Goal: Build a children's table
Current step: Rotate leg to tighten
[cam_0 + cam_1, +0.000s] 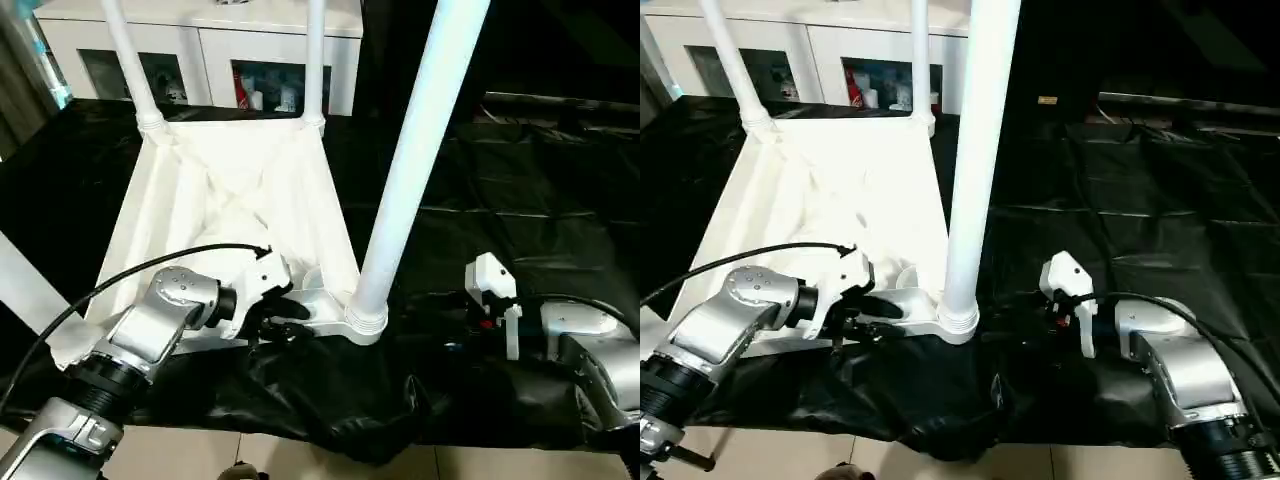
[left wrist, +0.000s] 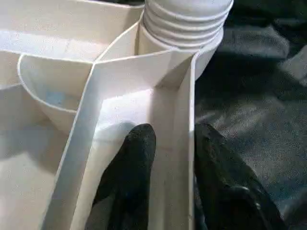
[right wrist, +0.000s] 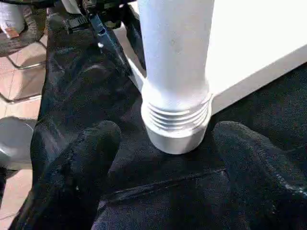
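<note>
The children's table lies upside down on black sheeting, its white ribbed underside [image 1: 230, 200] facing up. Four white legs stand in corner sockets, one at each corner [image 1: 410, 150]. My left gripper [image 2: 173, 136] straddles the near rim close to the near right corner. One black finger [image 2: 139, 148] sits inside the rim with a narrow gap, the other [image 2: 211, 148] lies against its outside. My right gripper [image 3: 165, 136] stands open to the right of the near right leg's threaded base [image 3: 177, 120], without touching it.
A white cabinet with glass doors [image 1: 200, 50] stands behind the table. Crumpled black sheeting [image 1: 520, 200] covers the surface and hangs over its near edge above a tiled floor [image 1: 300, 465]. The near left table leg slants in at the left edge. A black cable [image 1: 150, 265] loops over my left forearm.
</note>
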